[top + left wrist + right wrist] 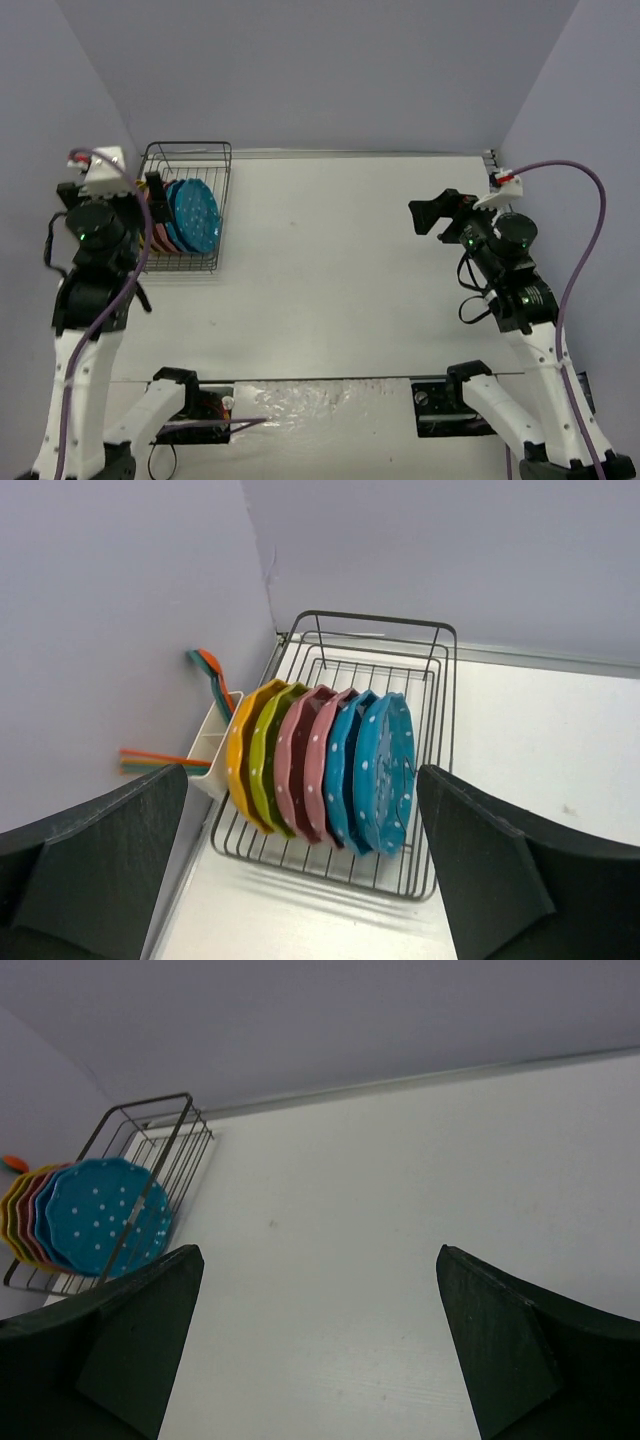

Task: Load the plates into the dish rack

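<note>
White tabletop (350, 260) is overhung by the left gripper (302, 780) and right gripper (320, 1255), both held wide and empty, and, with all six plates (385, 770) stood on edge in the dish rack (380, 618) at the far left, only a retreat kept clear of its wires is judged needed.

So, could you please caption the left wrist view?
Six dotted plates stand on edge in the dish rack, left gripper open.

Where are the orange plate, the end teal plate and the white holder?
orange plate (238, 755), left wrist view, scalloped rim.
end teal plate (385, 768), left wrist view, dotted face.
white holder (208, 762), left wrist view, side wall.
</note>
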Action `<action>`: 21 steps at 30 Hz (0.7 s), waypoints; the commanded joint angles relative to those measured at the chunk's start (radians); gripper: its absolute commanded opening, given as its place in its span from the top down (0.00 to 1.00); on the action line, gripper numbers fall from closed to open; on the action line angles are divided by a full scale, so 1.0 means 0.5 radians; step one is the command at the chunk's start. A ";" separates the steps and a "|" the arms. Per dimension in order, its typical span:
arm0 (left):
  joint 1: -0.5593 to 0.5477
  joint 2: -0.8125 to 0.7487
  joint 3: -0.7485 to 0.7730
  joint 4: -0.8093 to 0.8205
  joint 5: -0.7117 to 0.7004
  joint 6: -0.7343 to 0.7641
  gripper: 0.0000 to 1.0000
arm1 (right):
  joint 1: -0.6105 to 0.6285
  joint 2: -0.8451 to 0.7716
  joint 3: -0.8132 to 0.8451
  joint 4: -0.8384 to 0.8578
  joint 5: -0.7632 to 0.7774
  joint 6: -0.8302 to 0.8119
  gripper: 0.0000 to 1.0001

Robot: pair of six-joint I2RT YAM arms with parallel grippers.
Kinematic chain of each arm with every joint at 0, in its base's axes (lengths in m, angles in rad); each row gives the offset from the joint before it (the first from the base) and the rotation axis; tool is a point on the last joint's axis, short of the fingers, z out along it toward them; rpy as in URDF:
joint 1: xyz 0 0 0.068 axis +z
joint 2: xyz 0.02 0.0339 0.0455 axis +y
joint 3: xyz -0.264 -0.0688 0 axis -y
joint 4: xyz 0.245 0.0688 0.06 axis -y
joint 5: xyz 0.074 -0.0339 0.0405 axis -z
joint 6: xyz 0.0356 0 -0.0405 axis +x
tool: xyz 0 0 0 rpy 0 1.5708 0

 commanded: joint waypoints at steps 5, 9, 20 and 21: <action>0.008 -0.613 -0.077 -0.654 0.025 -0.293 0.03 | 0.064 -0.235 0.124 -0.050 0.397 -0.298 0.00; -0.006 -0.755 -0.131 -0.848 0.002 -0.370 0.03 | 0.067 -0.396 0.077 -0.053 0.402 -0.371 0.00; -0.018 -0.973 -0.558 -0.769 0.071 -0.524 0.03 | 0.072 -0.680 -0.110 -0.040 0.602 -0.512 0.00; -0.020 -0.983 -0.586 -0.751 0.079 -0.534 0.03 | 0.073 -0.686 -0.118 -0.037 0.606 -0.514 0.00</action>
